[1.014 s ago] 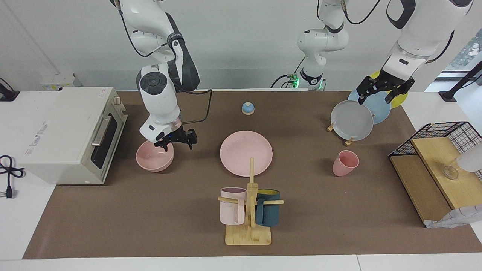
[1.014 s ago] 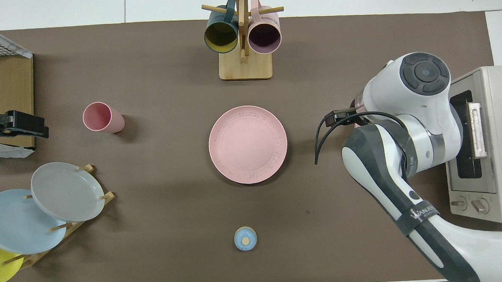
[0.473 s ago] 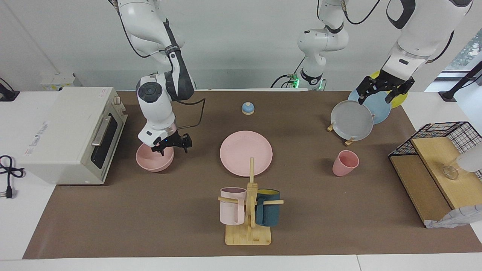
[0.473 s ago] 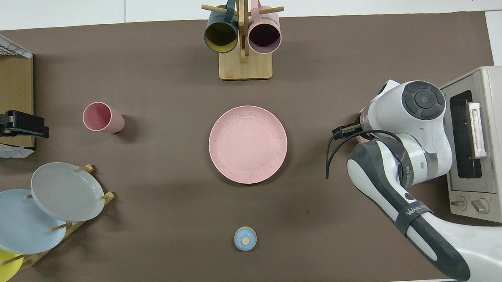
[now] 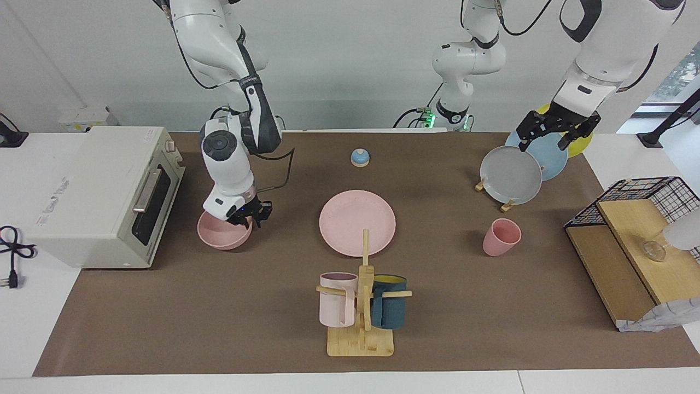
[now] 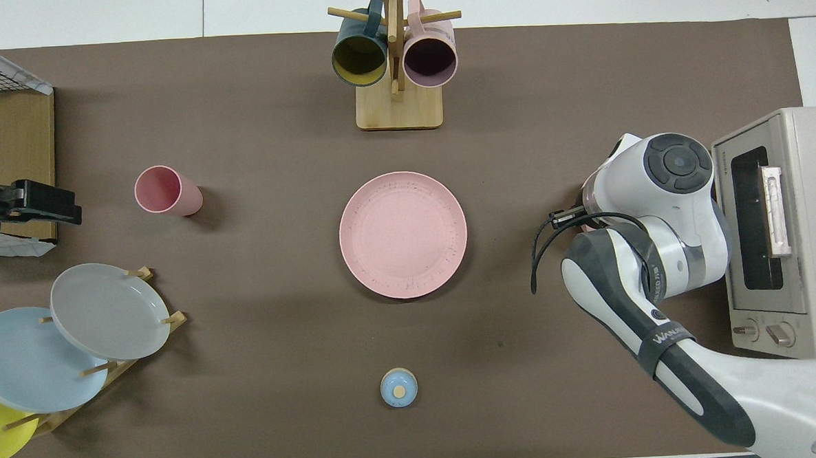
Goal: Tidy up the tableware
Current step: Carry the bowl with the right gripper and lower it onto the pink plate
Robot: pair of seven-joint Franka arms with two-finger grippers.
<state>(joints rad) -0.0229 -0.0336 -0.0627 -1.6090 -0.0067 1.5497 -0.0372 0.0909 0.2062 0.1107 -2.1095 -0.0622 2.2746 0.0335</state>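
The pink plate [image 5: 357,221] lies flat at the middle of the table and shows in the overhead view [image 6: 403,235]. The pink bowl [image 5: 219,234] stands upright in front of the toaster oven. My right gripper [image 5: 252,217] is down at the bowl's rim, on the side toward the plate. In the overhead view the right arm's wrist hides the bowl and the gripper. The pink cup [image 5: 500,237] [image 6: 165,191] stands upright toward the left arm's end. My left gripper [image 5: 544,143] waits open and empty over the plate rack.
A toaster oven [image 5: 104,191] stands at the right arm's end. A wooden mug rack [image 5: 361,334] holds two mugs, farther from the robots than the plate. A rack holds a grey plate [image 5: 511,175], a blue one and a yellow one. A wire-and-wood shelf [image 5: 629,246] and a small blue bell [image 5: 360,157] are also there.
My right gripper has come down from above the bowl to its rim. The left arm has not moved.
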